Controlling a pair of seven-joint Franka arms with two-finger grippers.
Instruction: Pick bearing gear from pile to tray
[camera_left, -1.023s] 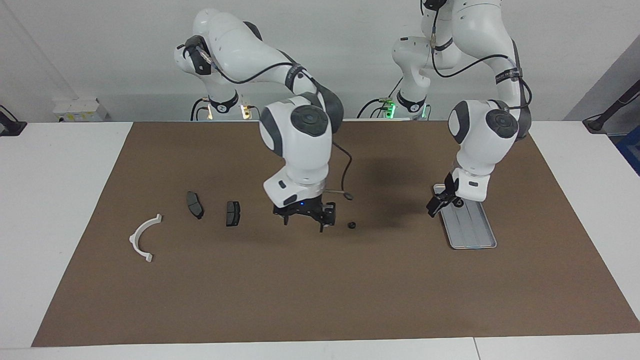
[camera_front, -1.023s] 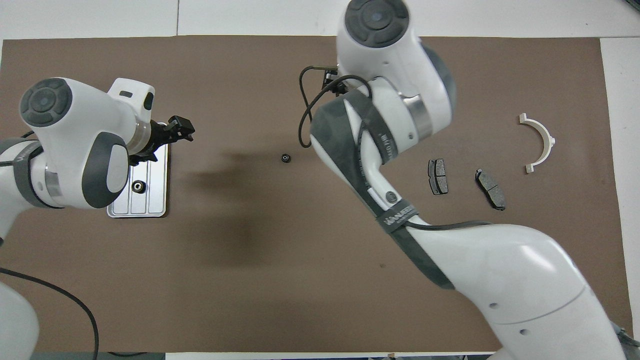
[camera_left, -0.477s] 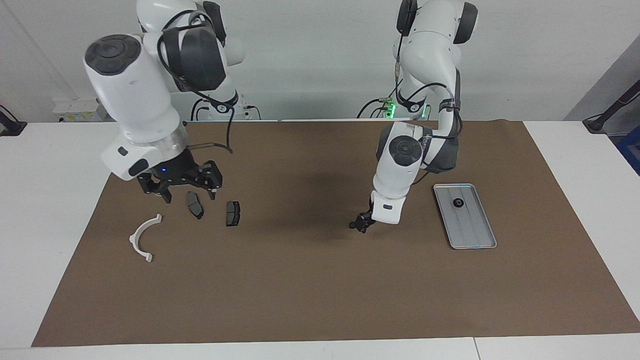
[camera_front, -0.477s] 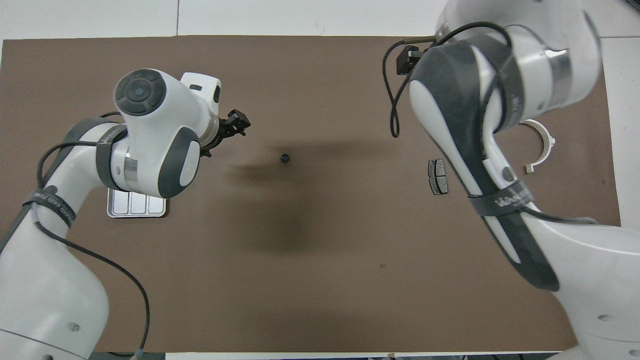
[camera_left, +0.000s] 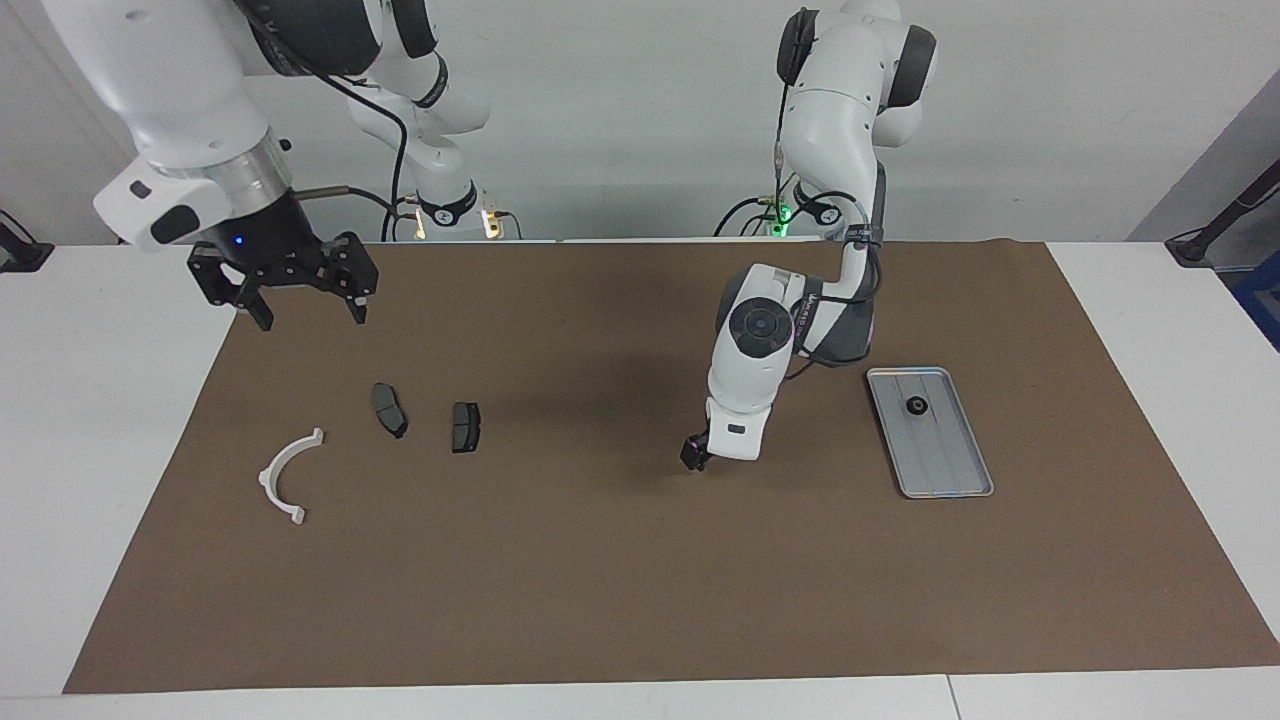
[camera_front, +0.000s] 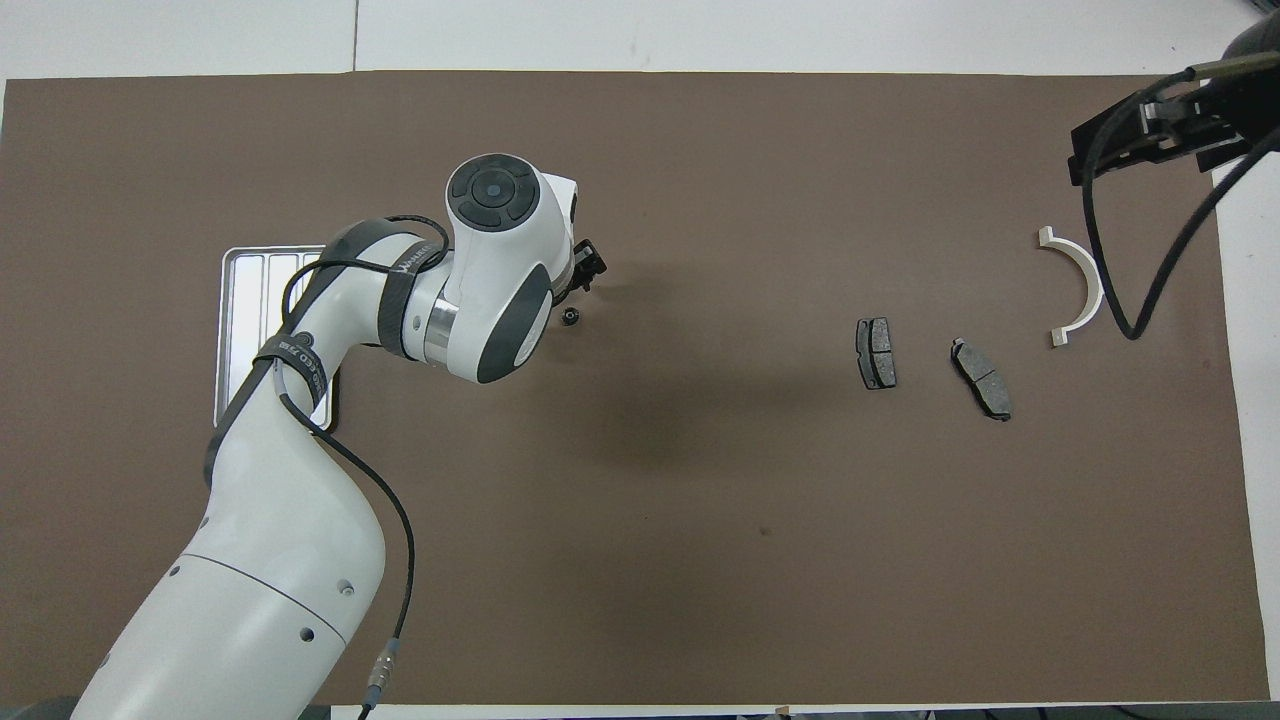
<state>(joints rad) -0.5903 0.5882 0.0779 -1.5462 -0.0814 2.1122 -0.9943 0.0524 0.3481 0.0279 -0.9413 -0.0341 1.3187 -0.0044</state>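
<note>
Gear (camera_front: 570, 318): small, round and black, with a pale spot at its middle. Lies loose on the brown mat (camera_left: 600, 600), just beside the left gripper (camera_front: 590, 268) as seen from overhead. Hidden by that gripper (camera_left: 693, 458) in the facing view. Cannot tell whether touched.

Left gripper: down low over the middle of the mat, right at the gear, fingers apart and holding nothing.

Second gear (camera_left: 914, 405) of the same look: black, round, tiny. Rests inside the tray (camera_left: 935, 470), in the half nearer to the robots, well apart from the left gripper and toward the left arm's end of the table. Covered by the arm in the overhead view.

Tray (camera_front: 240, 300): flat, silver-grey, rectangular, with rounded corners, a low rim and faint lengthwise ridges.

Right gripper (camera_left: 312, 318): raised high over the edge of the mat at the right arm's end, fingers spread wide, empty.

Below it on the mat and farther from the robots: two dark grey brake pads (camera_left: 389, 410) (camera_left: 465, 427), side by side but not touching, and a white half-ring bracket (camera_left: 266, 478) farther out again. Same pads (camera_front: 875, 352) (camera_front: 981, 378) and bracket (camera_front: 1095, 290) plain from overhead, all well apart from the left gripper.
</note>
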